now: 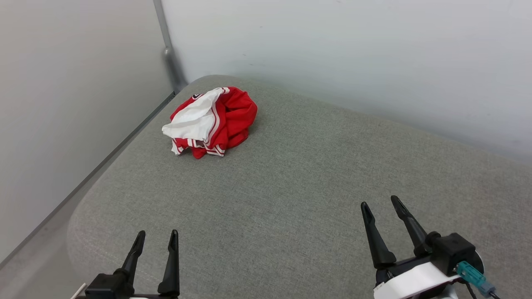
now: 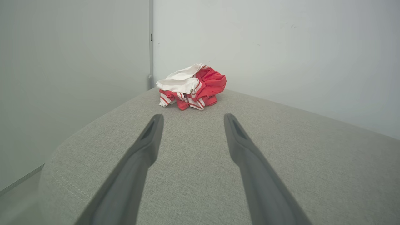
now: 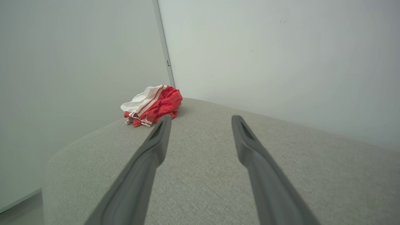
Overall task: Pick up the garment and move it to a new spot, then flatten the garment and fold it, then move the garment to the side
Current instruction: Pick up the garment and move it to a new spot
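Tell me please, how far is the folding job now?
Nothing looks done: the garment lies crumpled at the far left of the grey cushion. Nothing is in hand: the left hand and right hand are open, apart from it. Picking up, moving, flattening, folding, setting aside remain.

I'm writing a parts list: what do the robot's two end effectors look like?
The left end effector and the right end effector each have two long, black, tapered fingers with pointed tips on a black base. Behind the right one sits a white housing with a teal cable connector.
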{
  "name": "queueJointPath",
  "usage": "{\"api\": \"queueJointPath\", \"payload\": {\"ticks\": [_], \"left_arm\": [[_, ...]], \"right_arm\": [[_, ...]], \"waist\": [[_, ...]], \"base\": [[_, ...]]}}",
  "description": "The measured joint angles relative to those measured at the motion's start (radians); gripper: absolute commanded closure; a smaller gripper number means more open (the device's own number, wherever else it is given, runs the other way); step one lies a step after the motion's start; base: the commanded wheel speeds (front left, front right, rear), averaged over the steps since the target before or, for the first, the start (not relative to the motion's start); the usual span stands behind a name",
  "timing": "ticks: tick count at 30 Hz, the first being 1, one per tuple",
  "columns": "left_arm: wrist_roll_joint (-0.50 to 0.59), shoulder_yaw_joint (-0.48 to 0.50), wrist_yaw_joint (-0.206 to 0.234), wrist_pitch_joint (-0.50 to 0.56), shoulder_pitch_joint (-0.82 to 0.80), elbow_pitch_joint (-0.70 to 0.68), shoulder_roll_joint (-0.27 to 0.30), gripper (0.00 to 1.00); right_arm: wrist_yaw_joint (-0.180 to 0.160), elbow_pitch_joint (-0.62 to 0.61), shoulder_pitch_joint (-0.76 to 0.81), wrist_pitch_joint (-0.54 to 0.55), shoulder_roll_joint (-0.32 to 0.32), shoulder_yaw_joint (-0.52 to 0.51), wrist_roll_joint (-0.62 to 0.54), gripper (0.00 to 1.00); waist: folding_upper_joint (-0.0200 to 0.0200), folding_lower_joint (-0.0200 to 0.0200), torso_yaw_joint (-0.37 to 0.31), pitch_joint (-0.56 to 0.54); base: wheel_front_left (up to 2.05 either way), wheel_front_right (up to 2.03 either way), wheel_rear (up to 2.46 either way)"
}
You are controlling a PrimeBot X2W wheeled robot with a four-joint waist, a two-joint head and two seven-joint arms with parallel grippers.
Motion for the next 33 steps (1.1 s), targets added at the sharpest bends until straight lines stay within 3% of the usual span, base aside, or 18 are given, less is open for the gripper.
{"api": "queueJointPath", "payload": {"ticks": [13,24,28,31,33], "left_arm": [[-0.006,-0.001,-0.004,0.0,-0.001,-0.003,0.0,0.0],[-0.035,0.011,-0.006,0.0,-0.137,0.008,0.016,0.0],[-0.106,-0.002,-0.007,0.0,-0.282,0.096,0.117,0.0],[-0.186,-0.035,-0.007,0.007,-0.416,0.192,0.235,0.0],[-0.256,-0.064,-0.007,0.067,-0.507,0.251,0.321,0.0]], "right_arm": [[0.0,-0.001,0.0,0.0,0.0,0.002,0.002,0.0],[0.0,-0.032,-0.072,0.0,0.001,0.018,-0.106,0.0],[0.0,-0.063,-0.109,0.0,0.001,0.012,-0.149,0.0],[0.0,-0.088,-0.129,0.0,0.001,0.008,-0.178,0.0],[0.0,-0.103,-0.143,0.0,0.0,0.008,-0.192,0.0]], "waist": [[0.0,0.0,0.006,0.021],[0.0,0.0,-0.045,0.159],[0.0,0.0001,-0.074,0.236],[0.0,0.0001,-0.098,0.299],[0.0,0.0001,-0.115,0.341]], "base": [[0.0,0.0,0.0],[0.0,0.0,0.0],[0.0,0.0,0.0],[0.0,0.0,0.0],[0.0,0.0,0.0]]}}
